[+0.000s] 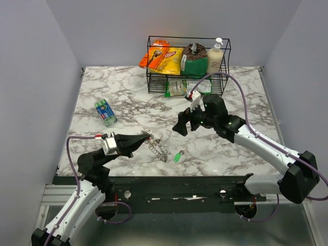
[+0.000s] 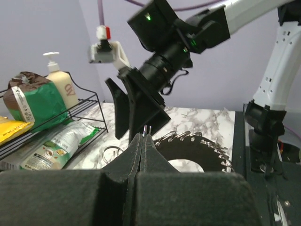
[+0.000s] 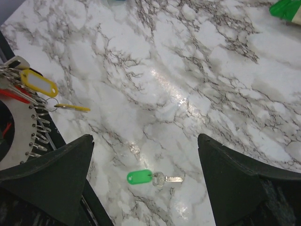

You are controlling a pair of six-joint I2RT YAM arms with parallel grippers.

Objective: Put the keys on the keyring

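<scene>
Green-tagged key (image 3: 153, 178): loose, flat on the marble table (image 1: 118, 97), low centre of the right wrist view, near the keyring but apart from it. Keyring (image 1: 158, 148): silvery coil, lower centre of the top view, already carrying yellow tags (image 3: 40, 82) and a red one at the left edge of the right wrist view. Left gripper (image 2: 144, 137): clenched, pinching what we take for the coil's wire end. Right gripper (image 1: 184, 125): spread wide, empty, hovering above the key. Step, as we judge it: fetching the green key. Next move: we lower the right fingers astride it, close on the tag, then carry it to the held wire end.
</scene>
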